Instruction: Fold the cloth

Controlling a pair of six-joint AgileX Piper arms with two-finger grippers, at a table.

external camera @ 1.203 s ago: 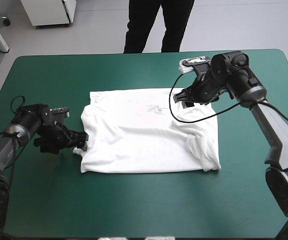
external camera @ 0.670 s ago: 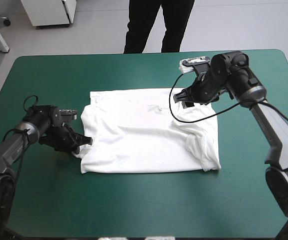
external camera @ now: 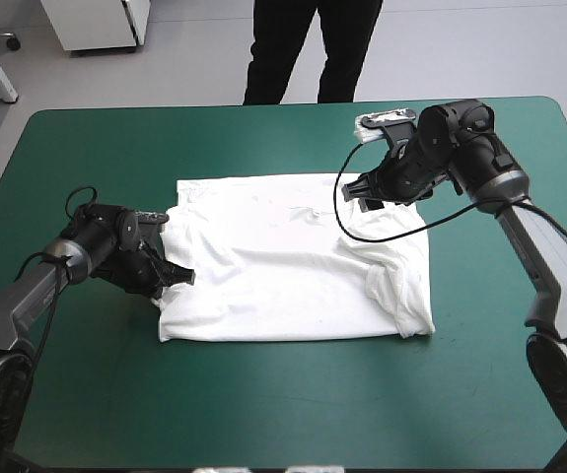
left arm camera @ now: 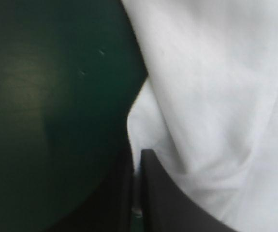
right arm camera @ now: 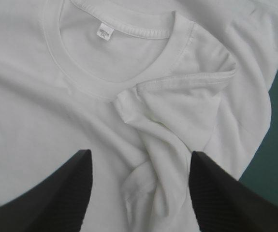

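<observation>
The white T-shirt [external camera: 293, 261] lies spread on the teal-green cover [external camera: 283, 394], with its right side folded inward into a crumpled sleeve [external camera: 396, 281]. My left gripper [external camera: 179, 277] is low at the shirt's left edge, near the front corner. In the left wrist view its fingers [left arm camera: 137, 162] are all but shut, with a thin strip of the T-shirt [left arm camera: 216, 96] between them. My right gripper [external camera: 357, 192] hovers over the shirt's far right part. Its fingers [right arm camera: 139, 157] stand apart above the T-shirt [right arm camera: 80, 111], the collar with its label [right arm camera: 105, 33] and a folded sleeve [right arm camera: 177, 101] ahead of them.
Teal-green cover shows on all sides of the shirt, widest toward the front edge [external camera: 283, 458] and the left edge [external camera: 7, 197].
My left gripper has slid right along the table to the shirt's left edge and its fingers have come together on the fabric. The right arm has stayed still.
</observation>
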